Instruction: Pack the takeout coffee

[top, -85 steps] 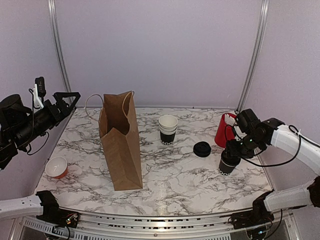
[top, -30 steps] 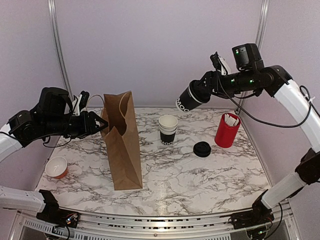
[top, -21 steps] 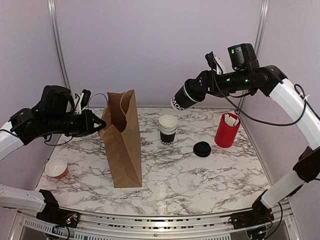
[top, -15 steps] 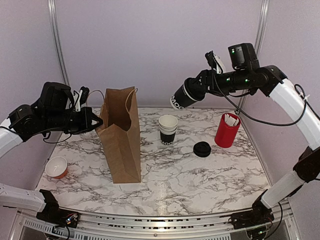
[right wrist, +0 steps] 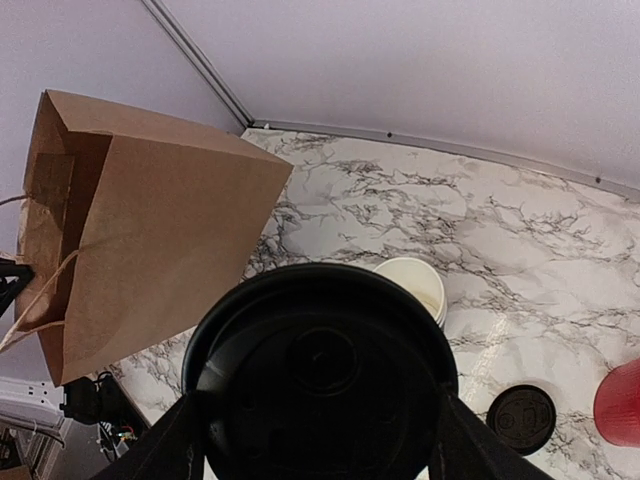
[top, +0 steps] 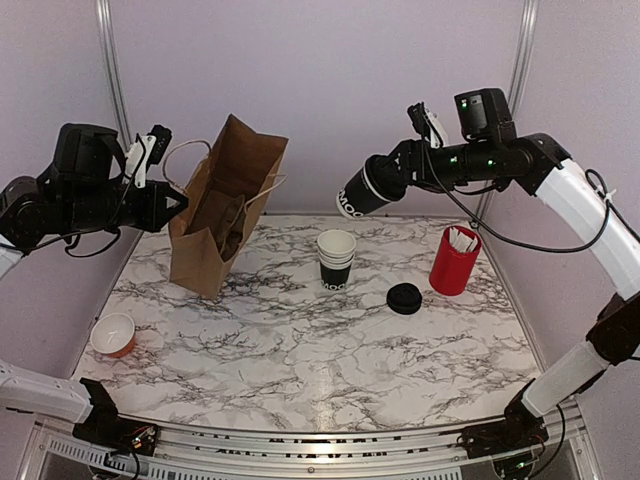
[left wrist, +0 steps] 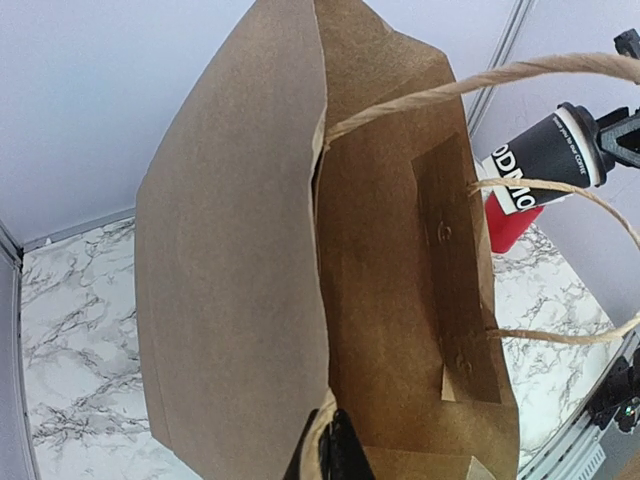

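Up above the bench (top: 300,345), the left tool (top: 178,204) is pinched shut on the paper bag (top: 225,215). The bag is now lifted and tipped, mouth toward six o'clock. The right tool (top: 392,176) grips the coffee cup (top: 358,195) there in the air, so it can likely slide in.

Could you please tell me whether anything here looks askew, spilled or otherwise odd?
The paper bag is not upright: the left gripper pinches its rim and tips it, mouth toward the front. The takeout coffee lies sideways in mid-air in the right gripper, base toward the bag. Both look deliberate; no spill shows.
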Controlling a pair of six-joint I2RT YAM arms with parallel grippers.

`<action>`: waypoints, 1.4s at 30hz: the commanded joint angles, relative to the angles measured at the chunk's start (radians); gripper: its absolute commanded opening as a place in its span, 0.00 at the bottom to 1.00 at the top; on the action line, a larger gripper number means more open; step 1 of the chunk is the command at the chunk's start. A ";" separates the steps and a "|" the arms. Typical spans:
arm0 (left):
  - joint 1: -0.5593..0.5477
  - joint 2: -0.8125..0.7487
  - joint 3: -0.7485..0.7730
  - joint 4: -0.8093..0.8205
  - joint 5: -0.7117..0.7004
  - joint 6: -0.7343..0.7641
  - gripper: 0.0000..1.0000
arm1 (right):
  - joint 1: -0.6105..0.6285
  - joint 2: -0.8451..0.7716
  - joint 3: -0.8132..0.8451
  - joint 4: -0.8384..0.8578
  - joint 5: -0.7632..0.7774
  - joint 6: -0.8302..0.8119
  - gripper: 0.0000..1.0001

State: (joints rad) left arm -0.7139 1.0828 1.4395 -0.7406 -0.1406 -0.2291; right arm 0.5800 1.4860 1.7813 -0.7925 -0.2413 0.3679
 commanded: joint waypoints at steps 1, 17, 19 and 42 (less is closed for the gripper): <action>0.002 0.035 -0.005 -0.066 0.069 0.150 0.00 | 0.010 -0.027 0.004 0.048 -0.007 0.010 0.50; -0.044 0.069 -0.115 0.040 0.261 0.090 0.00 | 0.012 -0.025 0.069 0.111 -0.018 0.035 0.50; -0.061 0.080 -0.123 0.055 0.264 0.079 0.00 | 0.014 -0.023 0.076 0.114 -0.019 0.035 0.50; -0.152 0.193 -0.161 0.218 0.231 -0.180 0.00 | 0.013 -0.174 -0.048 0.107 -0.039 0.048 0.51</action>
State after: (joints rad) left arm -0.8577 1.2564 1.2716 -0.5663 0.1146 -0.3374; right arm 0.5858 1.3594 1.7664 -0.7078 -0.2600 0.4049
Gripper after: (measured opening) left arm 0.004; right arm 0.694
